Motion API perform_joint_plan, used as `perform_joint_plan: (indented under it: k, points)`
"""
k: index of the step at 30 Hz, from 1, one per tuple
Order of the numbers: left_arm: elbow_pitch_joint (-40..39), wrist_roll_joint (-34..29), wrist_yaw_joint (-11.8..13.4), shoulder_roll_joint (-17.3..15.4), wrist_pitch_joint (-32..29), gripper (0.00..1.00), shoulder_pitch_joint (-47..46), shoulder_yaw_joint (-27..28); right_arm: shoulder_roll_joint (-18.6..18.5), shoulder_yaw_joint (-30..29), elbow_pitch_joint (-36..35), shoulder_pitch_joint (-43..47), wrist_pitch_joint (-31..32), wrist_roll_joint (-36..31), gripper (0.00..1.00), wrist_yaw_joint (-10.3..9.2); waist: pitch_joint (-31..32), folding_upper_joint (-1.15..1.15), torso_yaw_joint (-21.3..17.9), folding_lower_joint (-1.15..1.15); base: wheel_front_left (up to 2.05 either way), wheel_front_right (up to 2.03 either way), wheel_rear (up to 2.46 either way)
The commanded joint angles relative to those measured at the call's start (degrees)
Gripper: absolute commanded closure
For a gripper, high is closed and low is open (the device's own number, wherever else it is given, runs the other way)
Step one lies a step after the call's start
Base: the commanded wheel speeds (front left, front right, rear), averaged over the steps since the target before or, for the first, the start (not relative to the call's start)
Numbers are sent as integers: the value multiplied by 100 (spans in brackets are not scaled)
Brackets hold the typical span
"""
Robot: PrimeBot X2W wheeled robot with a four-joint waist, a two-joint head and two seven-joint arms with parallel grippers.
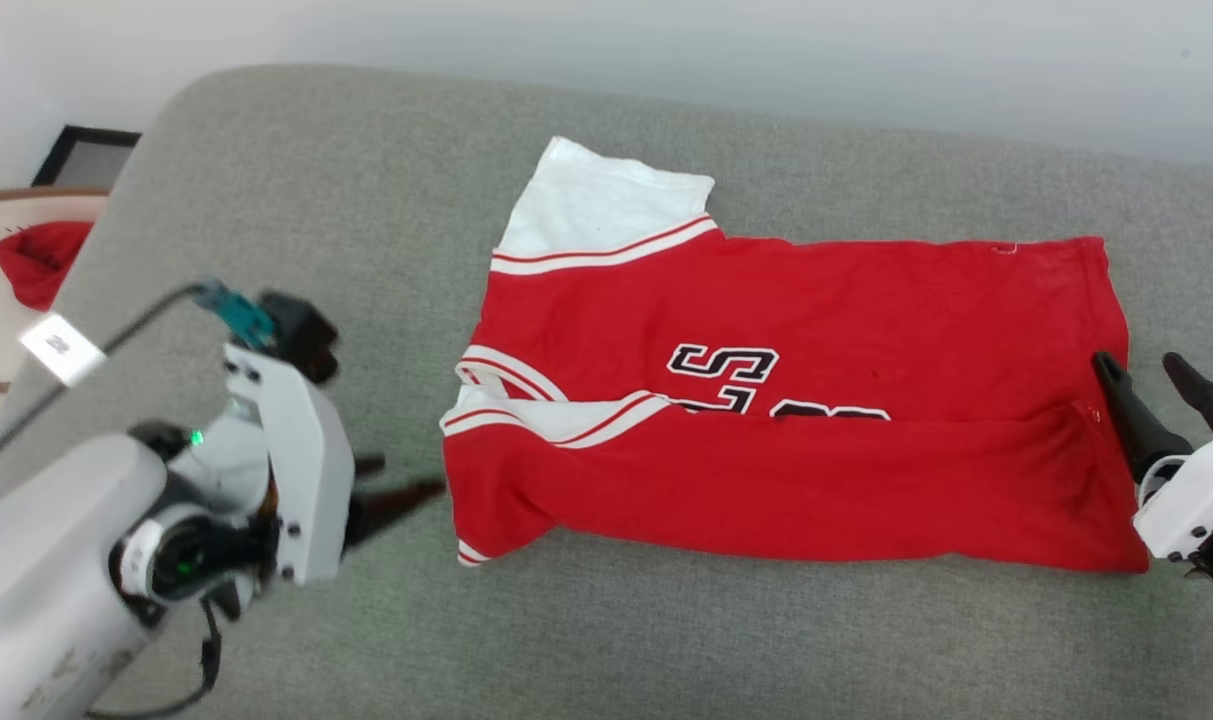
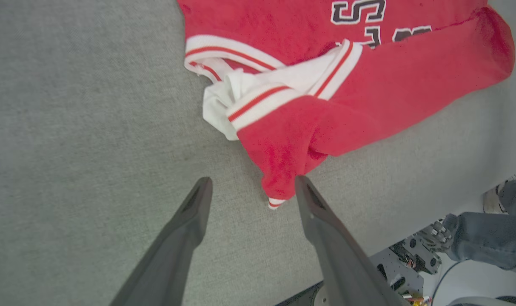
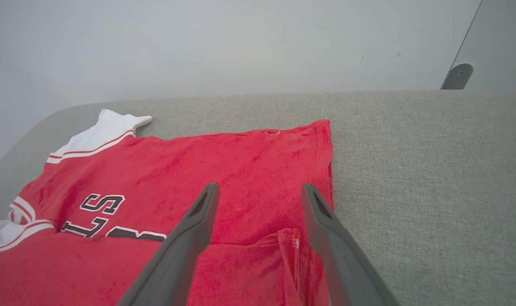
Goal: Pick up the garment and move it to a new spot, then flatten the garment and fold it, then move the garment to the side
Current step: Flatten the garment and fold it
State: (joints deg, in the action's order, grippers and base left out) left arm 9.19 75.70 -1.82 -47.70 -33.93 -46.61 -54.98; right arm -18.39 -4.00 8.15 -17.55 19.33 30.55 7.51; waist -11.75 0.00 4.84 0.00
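Both pairs of jaws stand spread, holding nothing. The left gripper [image 1: 406,478] sits at the neck end of the shirt [image 1: 816,300], the right gripper [image 1: 1136,360] at the hem end, so each flanks one short end of the same long strip of cloth.

The shirt lies chest-up across the middle of the grey cushion [image 1: 366,200]. Its near flap [image 1: 786,490] is turned over the body up to the lettering [image 1: 721,362], hiding the lower letters. The far sleeve [image 1: 606,200] lies spread flat and white.

In the left wrist view, the flap's loose corner [image 2: 279,195] lies between the fingers, just beside one of them. In the right wrist view, the flap's hem corner [image 3: 289,242] likewise sits between the fingers.

That pairing looks deliberate: with one gripper at each end, a long fold stays straight and the cloth keeps even tension. The near lengthwise fold seems made, and the far side likely comes next. The bunched sleeve at the neck [image 2: 223,102] may need smoothing, or it could spoil the edge.
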Motion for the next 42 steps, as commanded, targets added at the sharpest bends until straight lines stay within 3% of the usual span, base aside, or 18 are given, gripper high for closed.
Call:
perform_joint_plan:
  k: [1, 5, 9, 21, 22, 23, 24, 25, 31, 38, 42]
  points:
    - [-154, 78, 76, -76, -196, 0, 93, -55, 23, 24, -34, 40, -8, 22, 0, -4, -102, 0, -68, 0, 0, 0, 0]
    - [-352, 408, 297, -99, -535, 0, 231, -90, 17, 28, -96, -70, -9, 33, 0, -4, -299, 0, -183, 0, 0, 0, 0]
    - [2, 372, 373, 84, -347, 0, 221, -51, 35, 3, -127, -175, -31, 31, 0, -4, -494, 0, -312, 0, 0, 0, 0]
    - [1267, 596, -63, 744, -118, 0, 329, -73, 24, 12, -351, -354, 122, -62, 0, -4, -981, 0, -713, 0, 0, 0, 0]
    - [1357, 643, -101, 806, -111, 18, 350, -62, 15, 0, -371, -347, 150, -62, 0, -4, -999, 0, -729, 0, 0, 0, 0]
    - [1435, 674, -155, 870, -127, 51, 370, -73, -3, -9, -397, -329, 189, -68, 0, -4, -1011, 0, -739, 0, 0, 0, 0]
    - [1486, 701, -211, 929, -142, 72, 390, -95, -18, -12, -427, -307, 230, -78, 0, -4, -1018, 0, -746, 0, 0, 0, 0]
    - [1531, 756, -255, 1000, -146, 100, 420, -95, -41, -15, -460, -290, 272, -77, 0, -4, -1020, 0, -750, 0, 0, 0, 0]
    - [1661, 843, -448, 1125, -5, 100, 448, -8, -518, 392, -685, -213, 944, -57, 0, -4, -957, 0, -717, 0, 0, 0, 0]
    - [1603, 763, -550, 1192, 114, 100, 307, -10, -1350, 967, -1031, -38, 2915, 304, 0, -4, -875, 0, -508, 0, 0, 0, 0]
    - [1564, 712, -559, 1225, 141, 100, 163, -16, -1539, 1115, -1266, -52, 3656, 441, 0, -4, -964, 0, -405, 0, 0, 0, 0]
